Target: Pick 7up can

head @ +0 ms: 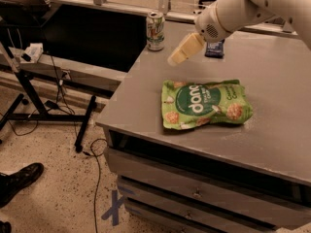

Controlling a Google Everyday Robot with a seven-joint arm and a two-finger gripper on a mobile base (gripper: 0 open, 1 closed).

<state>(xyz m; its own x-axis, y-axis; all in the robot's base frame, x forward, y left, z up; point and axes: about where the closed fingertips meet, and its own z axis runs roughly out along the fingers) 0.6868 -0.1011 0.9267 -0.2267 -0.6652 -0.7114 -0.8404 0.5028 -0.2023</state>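
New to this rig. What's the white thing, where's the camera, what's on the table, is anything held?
That's a mobile robot's one arm, ending in a cream two-finger gripper. One camera looks down on the grey table; its mount isn't on record. On the table: an upright 7up can at the back corner, a flat green bag mid-table, a dark blue wrapper behind the gripper. The gripper hangs over the table between can and bag, touching neither; nothing visible in it.

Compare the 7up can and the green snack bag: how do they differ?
The 7up can stands upright at the table's far left corner; the green snack bag lies flat nearer the front. The can is a pale cylinder; the bag is broad and green. The gripper hovers between them. Both rest on the table, ungrasped.
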